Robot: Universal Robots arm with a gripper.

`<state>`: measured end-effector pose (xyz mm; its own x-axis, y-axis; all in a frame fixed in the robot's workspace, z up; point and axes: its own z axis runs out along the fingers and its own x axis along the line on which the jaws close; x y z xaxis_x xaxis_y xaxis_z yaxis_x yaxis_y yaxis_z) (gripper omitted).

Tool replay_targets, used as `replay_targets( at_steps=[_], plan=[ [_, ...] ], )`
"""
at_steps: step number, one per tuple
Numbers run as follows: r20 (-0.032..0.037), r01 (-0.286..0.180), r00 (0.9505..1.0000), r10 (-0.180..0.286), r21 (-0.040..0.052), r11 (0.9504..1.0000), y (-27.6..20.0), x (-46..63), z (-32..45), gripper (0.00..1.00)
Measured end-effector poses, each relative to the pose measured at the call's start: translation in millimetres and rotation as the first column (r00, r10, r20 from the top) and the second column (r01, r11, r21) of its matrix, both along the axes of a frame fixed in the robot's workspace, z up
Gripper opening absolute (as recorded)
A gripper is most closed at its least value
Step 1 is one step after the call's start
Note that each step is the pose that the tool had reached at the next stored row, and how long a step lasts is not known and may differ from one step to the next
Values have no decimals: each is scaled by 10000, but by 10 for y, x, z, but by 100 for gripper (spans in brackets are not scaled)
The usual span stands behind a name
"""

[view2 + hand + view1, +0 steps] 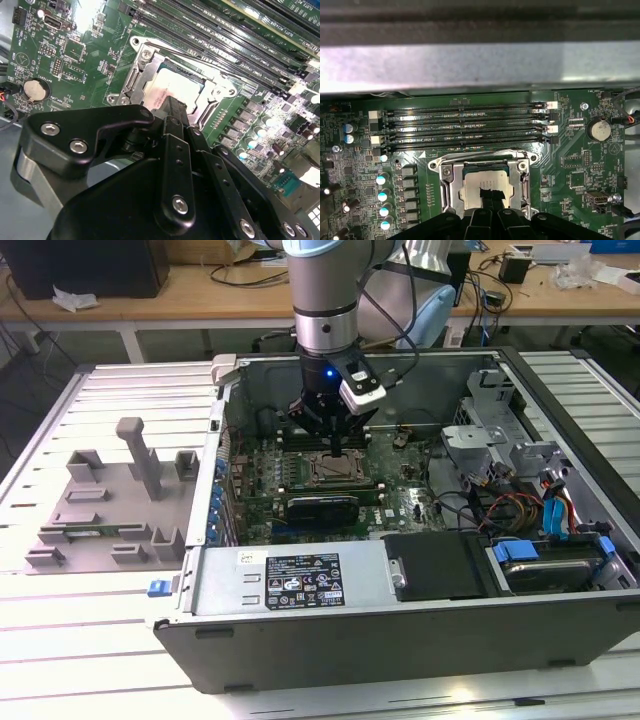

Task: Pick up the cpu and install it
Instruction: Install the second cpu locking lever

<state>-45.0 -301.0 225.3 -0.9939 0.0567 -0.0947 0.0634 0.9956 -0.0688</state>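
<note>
The cpu [470, 192], a silver square chip, lies flat inside the motherboard socket frame [445, 185], whose metal bracket stands open around it. In the second wrist view the cpu [177, 85] shows just past the black fingertips. My gripper [490, 196] points straight down over the chip's middle, fingers drawn together into one narrow dark tip that touches or hovers just above its top. In the exterior view the gripper [333, 447] reaches down into the open computer case [300, 585], right over the socket [336, 474].
Several empty memory slots [465, 125] run beside the socket, close to the case wall [470, 65]. A coin battery [598, 130] sits on the board. A grey fixture tray [110, 510] lies on the table at the exterior view's left. A drive cage and cables [510, 460] fill the case's other end.
</note>
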Motion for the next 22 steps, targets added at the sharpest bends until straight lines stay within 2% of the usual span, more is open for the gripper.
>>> replay_targets(
  at_steps=[8, 14, 19, 21, 22],
  plan=[
    [2, 1, 10000, -1, 3, 10000, -59, 0, -1, 11],
    [2, 1, 10000, -1, 2, 10000, -130, 0, -1, 11],
    [0, 2, 10000, -2, 1, 10000, -143, -1, 10, 11],
    [1, 2, 10000, -2, 1, 10000, -143, 0, 39, 11],
    [2, 2, 10000, -2, 2, 10000, -143, 0, 78, 11]
  ],
)
